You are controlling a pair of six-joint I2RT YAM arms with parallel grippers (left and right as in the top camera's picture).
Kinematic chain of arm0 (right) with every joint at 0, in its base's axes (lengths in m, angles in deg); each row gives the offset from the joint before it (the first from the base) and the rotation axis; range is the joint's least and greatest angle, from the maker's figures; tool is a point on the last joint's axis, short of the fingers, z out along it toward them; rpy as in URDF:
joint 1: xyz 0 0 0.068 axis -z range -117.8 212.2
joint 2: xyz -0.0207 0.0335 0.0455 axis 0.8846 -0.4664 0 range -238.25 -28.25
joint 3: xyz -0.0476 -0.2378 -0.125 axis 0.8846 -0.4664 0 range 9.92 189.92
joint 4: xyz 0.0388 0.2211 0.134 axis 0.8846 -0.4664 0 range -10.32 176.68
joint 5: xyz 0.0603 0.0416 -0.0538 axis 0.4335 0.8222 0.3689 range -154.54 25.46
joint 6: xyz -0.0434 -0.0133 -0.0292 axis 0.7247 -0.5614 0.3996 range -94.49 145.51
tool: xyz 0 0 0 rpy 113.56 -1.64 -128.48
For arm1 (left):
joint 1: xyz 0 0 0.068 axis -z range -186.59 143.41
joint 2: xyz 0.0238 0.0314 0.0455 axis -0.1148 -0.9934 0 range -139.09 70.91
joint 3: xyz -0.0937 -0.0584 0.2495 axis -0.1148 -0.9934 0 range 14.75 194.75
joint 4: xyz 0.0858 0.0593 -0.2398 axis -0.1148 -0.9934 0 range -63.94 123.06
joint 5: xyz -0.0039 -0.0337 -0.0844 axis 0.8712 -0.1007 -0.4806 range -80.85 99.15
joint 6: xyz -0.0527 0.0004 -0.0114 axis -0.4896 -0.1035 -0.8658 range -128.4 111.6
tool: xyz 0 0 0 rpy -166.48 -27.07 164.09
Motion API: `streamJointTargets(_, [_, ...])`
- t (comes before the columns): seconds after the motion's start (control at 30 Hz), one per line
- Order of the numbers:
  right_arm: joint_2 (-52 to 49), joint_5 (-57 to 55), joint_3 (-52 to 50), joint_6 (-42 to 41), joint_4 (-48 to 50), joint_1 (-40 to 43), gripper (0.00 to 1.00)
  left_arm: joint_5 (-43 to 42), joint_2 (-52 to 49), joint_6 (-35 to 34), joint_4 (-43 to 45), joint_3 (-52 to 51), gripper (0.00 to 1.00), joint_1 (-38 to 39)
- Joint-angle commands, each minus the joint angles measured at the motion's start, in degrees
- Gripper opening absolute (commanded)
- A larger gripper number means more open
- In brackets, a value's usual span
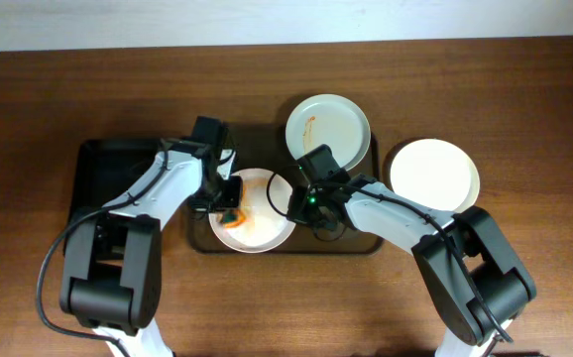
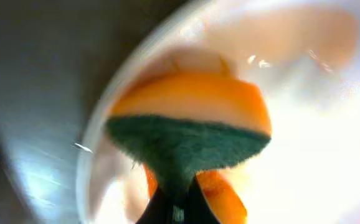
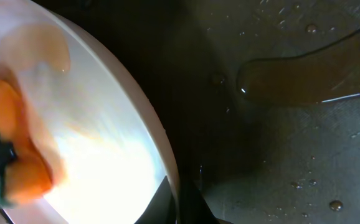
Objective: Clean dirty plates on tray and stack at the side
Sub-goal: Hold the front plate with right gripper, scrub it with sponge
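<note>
No legible text, labels, brands or nos. anywhere in any view

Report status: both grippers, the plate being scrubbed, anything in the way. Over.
Left gripper shut on sponge, pressed to sauce-smeared plate. Right gripper shut on that plate's rim. Second streaked plate on tray, plain white plate on table beside it. Nothing blocking.
</note>
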Motion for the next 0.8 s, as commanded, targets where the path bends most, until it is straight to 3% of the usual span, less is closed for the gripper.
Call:
streamJointTargets(0.0, [-1.27, -0.90, 0.15, -0.33, -0.52, 0.13, 0.04, -19.91, -0.87, 2.01, -2.25, -0.44, 0.00, -0.15])
streamJointTargets(0.07, [-1.27, -0.90, 0.13, -0.33, -0.55, 0.13, 0.04, -20.61, -0.87, 1.97, 0.04, -0.44, 0.00, -0.15])
streamJointTargets(0.13, [-1.27, -0.90, 0.15, -0.33, -0.74, 0.13, 0.04, -19.43, -0.87, 1.33, 7.89, -0.44, 0.00, -0.15])
streamJointTargets(0.23, [-1.27, -0.92, 0.13, -0.33, -0.74, 0.13, 0.04, -6.32, -0.87, -4.87, 13.92, -0.44, 0.00, -0.15])
streamJointTargets(0.3, [-1.27, -0.92, 0.15, -0.33, -0.74, 0.13, 0.04, 4.44, -0.87, -5.53, 14.34, -0.44, 0.00, -0.15])
streamJointTargets(0.37, [-1.27, -0.94, 0.15, -0.33, -0.72, 0.13, 0.04, 10.62, -0.87, -4.83, 13.05, -0.44, 0.00, -0.15])
streamJointTargets(0.53, [-1.27, -0.90, 0.15, -0.35, -0.72, 0.13, 0.04, 10.80, -0.87, -0.46, 2.78, 0.76, 0.00, 0.31])
streamJointTargets(0.63, [-1.27, -0.72, 0.15, -0.35, -0.70, 0.13, 0.04, 10.64, -0.87, 2.54, -5.73, 8.39, 0.00, 2.19])
streamJointTargets(0.77, [-1.27, -0.72, 0.15, -0.35, -0.70, 0.13, 0.04, 15.13, -0.87, 2.89, -5.66, 12.94, 0.00, 3.76])
